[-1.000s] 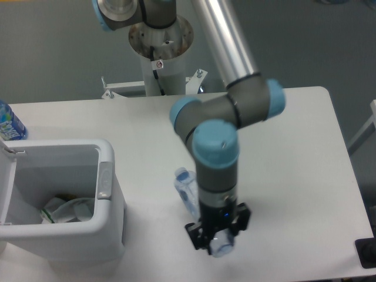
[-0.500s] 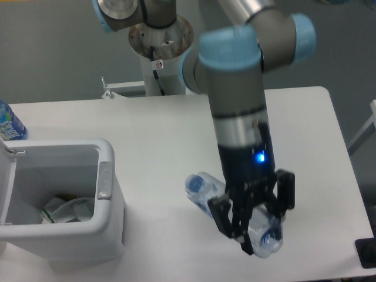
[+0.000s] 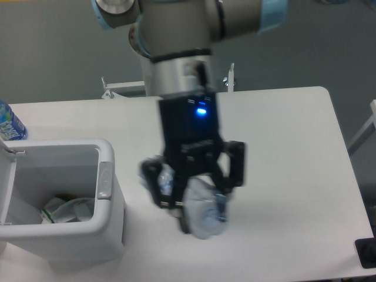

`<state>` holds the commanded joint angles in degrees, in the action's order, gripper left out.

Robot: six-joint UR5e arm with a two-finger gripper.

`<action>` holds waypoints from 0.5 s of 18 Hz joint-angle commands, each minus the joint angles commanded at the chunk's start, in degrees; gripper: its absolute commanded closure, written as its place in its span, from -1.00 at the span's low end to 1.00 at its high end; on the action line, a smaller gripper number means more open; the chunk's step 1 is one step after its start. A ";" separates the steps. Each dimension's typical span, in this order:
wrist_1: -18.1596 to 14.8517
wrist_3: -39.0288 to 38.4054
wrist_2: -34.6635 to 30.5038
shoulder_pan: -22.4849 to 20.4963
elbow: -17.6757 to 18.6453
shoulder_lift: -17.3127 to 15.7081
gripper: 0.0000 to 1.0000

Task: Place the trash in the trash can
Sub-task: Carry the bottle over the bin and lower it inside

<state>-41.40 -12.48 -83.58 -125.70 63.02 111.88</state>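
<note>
Trash, a slim clear plastic bottle (image 3: 202,211), sits clenched in the black two-finger hand (image 3: 197,202) mid-carry, needing a leftward move over the boxy white plastic bin (image 3: 106,229).

White table (image 3: 294,135) — grey floor (image 3: 53,53) behind it.

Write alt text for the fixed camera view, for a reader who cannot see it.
A robot gripper, blurred, holds a clear bottle over a white table, right of an open white bin. The bin already holds a crumpled wrapper. A blue bottle shows at the table's far left edge.
</note>
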 joint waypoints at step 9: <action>0.79 0.35 0.00 7.75 4.83 0.26 -0.48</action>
<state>-40.61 -12.13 -83.58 -117.95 67.85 112.15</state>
